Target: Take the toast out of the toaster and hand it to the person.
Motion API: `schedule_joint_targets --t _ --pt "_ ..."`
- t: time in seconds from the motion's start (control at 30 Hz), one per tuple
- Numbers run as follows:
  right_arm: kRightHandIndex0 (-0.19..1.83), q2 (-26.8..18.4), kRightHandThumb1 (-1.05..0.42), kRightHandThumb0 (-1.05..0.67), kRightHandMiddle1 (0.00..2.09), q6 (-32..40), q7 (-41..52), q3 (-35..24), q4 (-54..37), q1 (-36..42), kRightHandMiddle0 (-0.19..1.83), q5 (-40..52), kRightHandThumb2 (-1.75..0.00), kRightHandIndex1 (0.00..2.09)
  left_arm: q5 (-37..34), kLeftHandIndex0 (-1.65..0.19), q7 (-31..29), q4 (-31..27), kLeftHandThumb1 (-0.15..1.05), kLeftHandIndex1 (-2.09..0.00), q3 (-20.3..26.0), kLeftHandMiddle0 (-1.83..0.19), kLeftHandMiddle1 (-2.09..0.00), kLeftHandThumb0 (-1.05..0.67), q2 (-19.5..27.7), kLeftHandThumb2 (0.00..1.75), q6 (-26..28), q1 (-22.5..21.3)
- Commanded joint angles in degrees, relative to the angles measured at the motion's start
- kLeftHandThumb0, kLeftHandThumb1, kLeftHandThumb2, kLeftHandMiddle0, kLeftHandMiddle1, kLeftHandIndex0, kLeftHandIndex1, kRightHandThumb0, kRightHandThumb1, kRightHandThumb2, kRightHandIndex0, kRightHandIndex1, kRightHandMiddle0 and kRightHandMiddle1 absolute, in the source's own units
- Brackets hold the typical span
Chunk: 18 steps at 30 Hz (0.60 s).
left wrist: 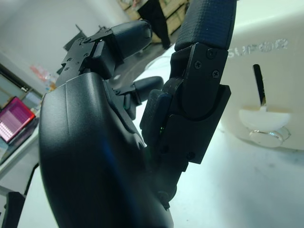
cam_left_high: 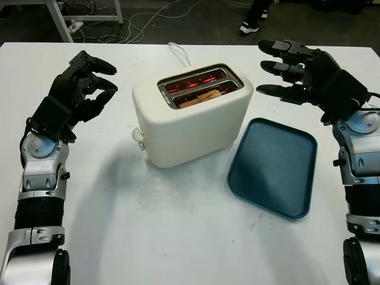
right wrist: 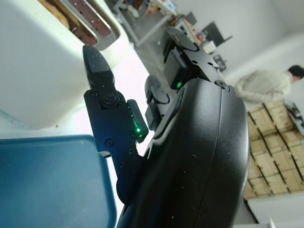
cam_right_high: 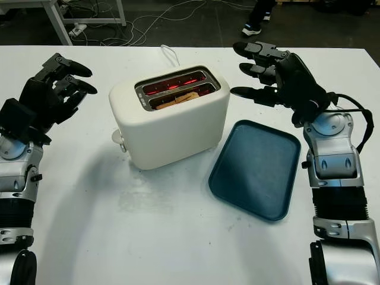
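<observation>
White tabletop (cam_left_high: 178,237) fills most of my head view, with a dark floor beyond its far edge at the top of the frame, where cables (cam_left_high: 148,24) trail past a grey table leg (cam_left_high: 59,18) and someone's shoe (cam_left_high: 249,27) stands.

My right hand (cam_left_high: 297,71) hangs at the upper right, above the table just beyond the far corner of the tray; it is open, holds nothing, and its fingers (cam_left_high: 273,47) point toward the toaster without touching it. My left hand (cam_left_high: 80,89) sits at the upper left, well apart from the toaster's other side; its fingers are curled in on themselves and it grips nothing.

Between the two hands stands the cream toaster (cam_left_high: 190,119), its slots glowing red. The toast (cam_left_high: 202,96) is down in the nearer slot, only its brown top edge showing. A white cord (cam_left_high: 178,52) runs from the toaster toward the far edge. Just right of the toaster lies a dark blue tray (cam_left_high: 273,169).

From the right wrist camera I see a person (right wrist: 266,85) in a light top beside stacked cardboard boxes (right wrist: 266,142).
</observation>
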Motion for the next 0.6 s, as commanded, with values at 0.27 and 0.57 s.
schedule_joint_targets --t 0.27,0.57 --pt "0.67 0.7 -0.81 -0.18 0.06 0.9 -0.9 -0.6 -1.4 1.2 0.58 0.3 -0.01 0.17 -4.2 -0.46 -1.0 -1.0 0.88 -1.04 1.5 -0.47 -1.12 -1.05 -0.9 0.00 2.4 0.0" --pt "0.77 0.7 -0.80 -0.11 0.10 1.2 -0.3 -1.0 -1.2 0.9 0.69 1.1 0.00 0.26 0.2 -0.94 2.7 -2.3 0.92 -0.59 0.8 -1.07 -0.61 -1.05 -0.3 0.03 0.4 1.0"
